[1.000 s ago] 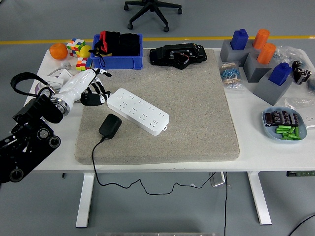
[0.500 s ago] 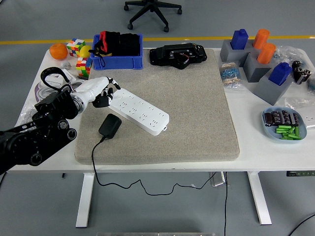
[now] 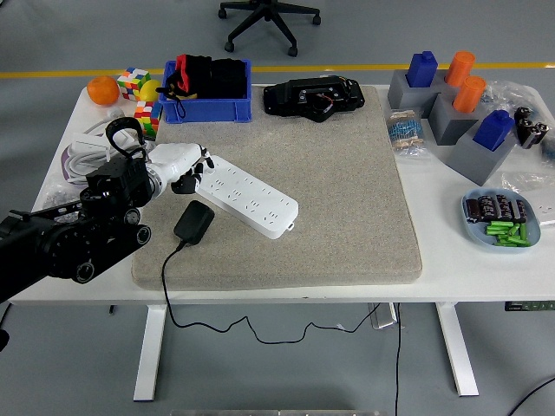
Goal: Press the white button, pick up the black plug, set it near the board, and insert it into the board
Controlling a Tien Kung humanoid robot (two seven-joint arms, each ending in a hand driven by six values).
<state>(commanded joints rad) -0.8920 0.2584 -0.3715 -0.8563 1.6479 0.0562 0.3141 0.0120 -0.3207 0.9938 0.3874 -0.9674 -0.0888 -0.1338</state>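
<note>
- We judged the step in hand to be the press of the white button, since our left hand (image 3: pixel 184 169) sat at the left end of the white board (image 3: pixel 246 195), where the switch would be; the button itself was too small for us to make out.
- The hand's fingers were curled in, grasping nothing, their tips at or touching the board's end.
- To do it well, we thought we should bear straight down with one fingertip and keep the push short, so the board did not slide across the grey mat (image 3: pixel 286 191).
- The black plug (image 3: pixel 194 221) lay flat on the mat, just below our hand and just beside the board's near edge, its cable trailing off the desk (image 3: pixel 451 277) front.
- Our right hand was out of view.
</note>
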